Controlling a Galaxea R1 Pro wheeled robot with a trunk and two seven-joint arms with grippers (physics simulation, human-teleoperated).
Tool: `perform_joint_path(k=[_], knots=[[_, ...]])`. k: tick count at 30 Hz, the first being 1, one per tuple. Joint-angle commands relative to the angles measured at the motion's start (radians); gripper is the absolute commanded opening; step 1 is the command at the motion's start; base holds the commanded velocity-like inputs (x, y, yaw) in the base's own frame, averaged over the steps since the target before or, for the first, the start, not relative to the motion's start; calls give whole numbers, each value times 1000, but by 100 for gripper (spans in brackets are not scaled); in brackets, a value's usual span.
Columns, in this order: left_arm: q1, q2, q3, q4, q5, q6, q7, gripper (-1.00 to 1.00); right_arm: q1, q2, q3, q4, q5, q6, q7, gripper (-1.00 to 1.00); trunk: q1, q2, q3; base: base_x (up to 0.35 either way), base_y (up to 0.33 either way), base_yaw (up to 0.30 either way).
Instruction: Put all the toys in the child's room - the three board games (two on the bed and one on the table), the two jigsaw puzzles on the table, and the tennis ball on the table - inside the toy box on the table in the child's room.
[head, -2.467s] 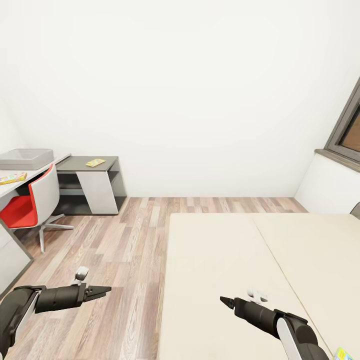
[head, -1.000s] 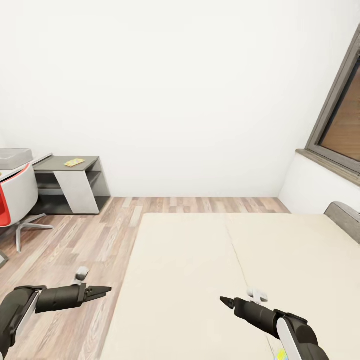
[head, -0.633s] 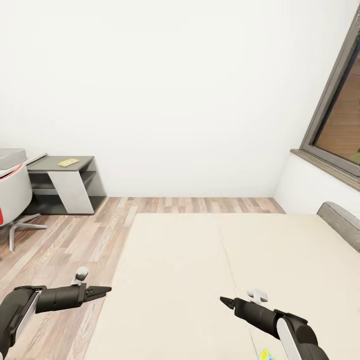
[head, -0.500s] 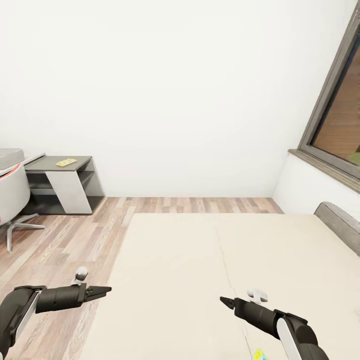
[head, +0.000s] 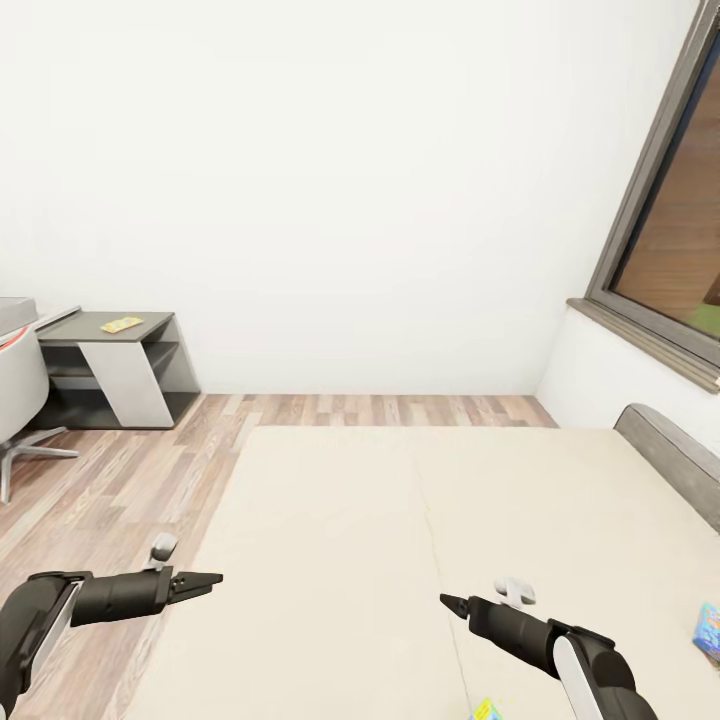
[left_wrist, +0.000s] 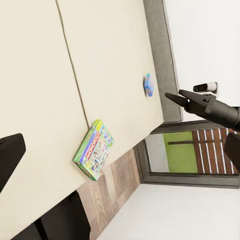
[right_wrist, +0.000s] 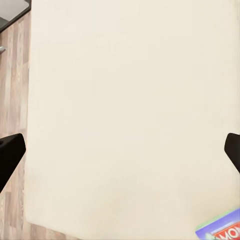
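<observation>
Both claws (head: 205, 579) (head: 452, 603) open, empty, over bed (head: 340, 520), Monopoly box (left_wrist: 94, 149) near edge

A whole word, "MONOPOLY", can be read on the board game (right_wrist: 220, 231) lid lying on the bed (right_wrist: 125, 100).

My cream bed (head: 400, 540) carries the Monopoly box (left_wrist: 94, 149) near one edge and a small blue box (head: 709, 629) beside its grey headboard edge.

Cream bed (head: 400, 540), green-edged Monopoly box (left_wrist: 94, 150) with multicoloured lid, small blue box (head: 709, 630), wood-plank floor (head: 120, 480).
</observation>
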Motion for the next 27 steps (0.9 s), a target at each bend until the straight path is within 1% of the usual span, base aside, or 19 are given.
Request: perform_joint_path(k=[1,6,8,10,13,16,22,27], knots=[[-1,0,0,0,-1,11,-4,100,-1,0,-2,-1,0,6,4,100,1,-2,-2,0,-36,0],[-1,0,1,0,-1,11,-4,100,-1,0,-2,6,0,5,3,100,1,-2,-2,0,-15,0],[-5,-11,0,-12,11,3,-10,100,-2,12,0,-6,-1,-7,-8,100,1,-2,-2,0,0,0],[-5,-23,0,-13,12,3,-9,100,0,22,0,-17,-2,-11,-18,100,1,-2,-2,0,0,0],[-5,-39,0,-12,9,4,-6,100,4,23,0,-32,-5,-10,-15,100,1,-2,-2,0,0,0],[-5,-52,1,-13,8,3,-10,100,2,22,0,-22,-7,-23,-20,100,1,-2,-2,0,0,0],[-6,-61,1,-14,7,4,-13,100,0,20,-1,-1,-9,-57,-29,100,1,-2,-2,0,0,0],[-6,-63,2,-14,7,4,-13,100,-2,19,-1,3,-11,-62,-31,100,1,-2,-2,0,0,0]])
